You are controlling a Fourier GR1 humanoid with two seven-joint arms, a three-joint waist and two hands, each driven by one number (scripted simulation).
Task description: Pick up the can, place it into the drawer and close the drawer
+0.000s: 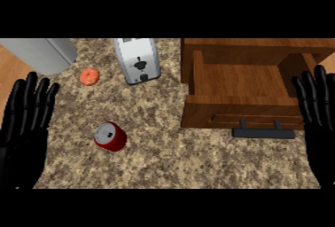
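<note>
A red can [111, 137] with a silver top stands on the speckled counter [170, 159], left of centre. To its upper right, a wooden drawer [239, 95] is pulled open, nothing visible inside, with a dark handle [263, 132] on its front. My left hand [23, 119] is at the left edge, fingers straight and up, well left of the can. At the right edge my right hand [319, 115] is held flat too, beside the drawer's right side. Neither hand touches anything.
A silver toaster [137, 60] lies at the back centre. An orange round item [89, 76] sits left of it. A grey metal container [42, 53] fills the back left corner. The wooden cabinet [262, 46] rises behind the drawer.
</note>
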